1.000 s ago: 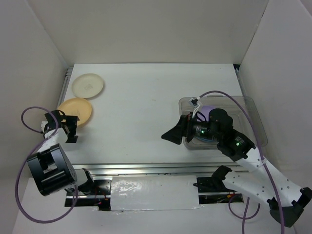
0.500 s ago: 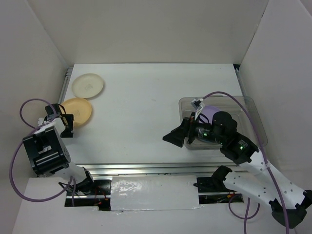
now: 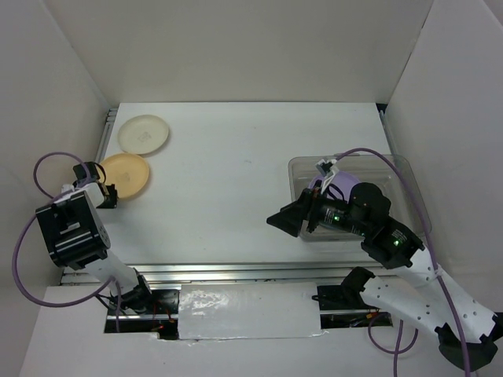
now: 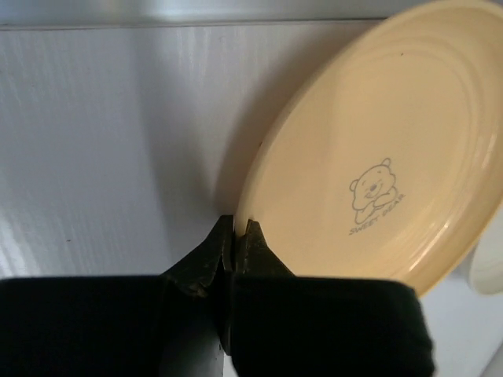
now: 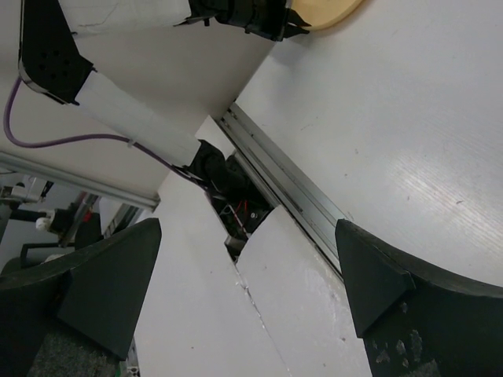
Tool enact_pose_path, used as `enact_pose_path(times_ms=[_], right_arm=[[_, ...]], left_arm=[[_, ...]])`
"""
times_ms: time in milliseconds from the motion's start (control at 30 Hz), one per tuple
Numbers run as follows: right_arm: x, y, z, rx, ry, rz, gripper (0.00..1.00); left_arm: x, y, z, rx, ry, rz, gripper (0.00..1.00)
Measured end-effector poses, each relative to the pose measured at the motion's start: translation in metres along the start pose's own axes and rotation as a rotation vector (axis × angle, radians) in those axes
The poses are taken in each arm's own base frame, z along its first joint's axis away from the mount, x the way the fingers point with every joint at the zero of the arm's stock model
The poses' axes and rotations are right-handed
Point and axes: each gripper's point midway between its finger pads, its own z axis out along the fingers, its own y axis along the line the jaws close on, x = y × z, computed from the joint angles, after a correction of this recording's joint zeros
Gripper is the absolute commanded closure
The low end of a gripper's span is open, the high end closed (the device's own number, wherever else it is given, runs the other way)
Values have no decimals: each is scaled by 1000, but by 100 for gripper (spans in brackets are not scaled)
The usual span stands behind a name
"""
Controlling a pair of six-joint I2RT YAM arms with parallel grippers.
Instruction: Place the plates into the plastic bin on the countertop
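Observation:
An orange-yellow plate (image 3: 130, 173) (image 4: 377, 149) with a bear print lies at the left of the countertop (image 3: 228, 173). My left gripper (image 3: 108, 193) (image 4: 238, 229) is shut on its near rim, one finger above and one below. A cream plate (image 3: 143, 133) lies just behind it, apart from the gripper. The plastic bin (image 3: 402, 170) stands at the right with a lavender plate (image 3: 338, 183) showing inside, mostly hidden by my right arm. My right gripper (image 3: 284, 220) (image 5: 250, 290) hangs open and empty just left of the bin, over the front of the countertop.
Metal rails run along the left edge (image 3: 104, 135) and the front edge (image 3: 236, 272) (image 5: 291, 192). White walls close in the left, back and right sides. The left arm's body (image 3: 71, 228) and purple cable (image 3: 39, 177) sit by the left wall.
My left gripper went from open to shut on the orange-yellow plate's rim after moving in towards it. The right arm drifted slightly to the right, still open.

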Motion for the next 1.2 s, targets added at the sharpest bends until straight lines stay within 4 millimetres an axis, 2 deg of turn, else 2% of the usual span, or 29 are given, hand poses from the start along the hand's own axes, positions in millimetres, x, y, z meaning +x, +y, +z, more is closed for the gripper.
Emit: enact_pose_path(times_ms=[133,167,200,233,300,367,467,533,633,733,867,967,1033,1100,1200], right_arm=[[-6,3,-4,2,-22,-6,0],[-9,4,-4,4,-30,-8,0],[-12,5,-4,8,-39,-9,0],[-13,5,-5,9,-41,-10,0],[-15,5,-3,13,-49,-10,0],[-18,-2,2,42,-53,-4,0],[-26,-21,23,132,-40,13,0],[-33,-36,41,198,-29,21,0],[-37,-68,72,312,-2,34,0],[-31,-94,85,403,25,47,0],[-41,-116,101,522,8,40,2],[-43,-142,111,629,-3,36,9],[-33,-162,112,704,13,44,20],[-22,-180,110,774,31,58,26],[-9,-199,101,862,50,74,56]], left_arm=[[5,-4,-6,-13,2,25,100],[7,-2,-11,-23,0,36,100],[12,4,-30,-41,-8,66,100],[12,6,-33,-45,-9,71,100],[19,14,-59,-32,-19,123,100],[28,21,-98,35,-32,192,100],[50,4,-156,247,-26,311,100],[70,-8,-184,351,3,395,100],[115,-19,-222,463,85,567,100],[160,-17,-245,514,170,738,100],[207,-10,-271,561,255,913,100],[228,-9,-289,607,285,984,100],[238,-9,-299,633,299,1009,100],[246,-8,-303,648,313,1026,100],[252,-4,-303,644,322,1048,100]])
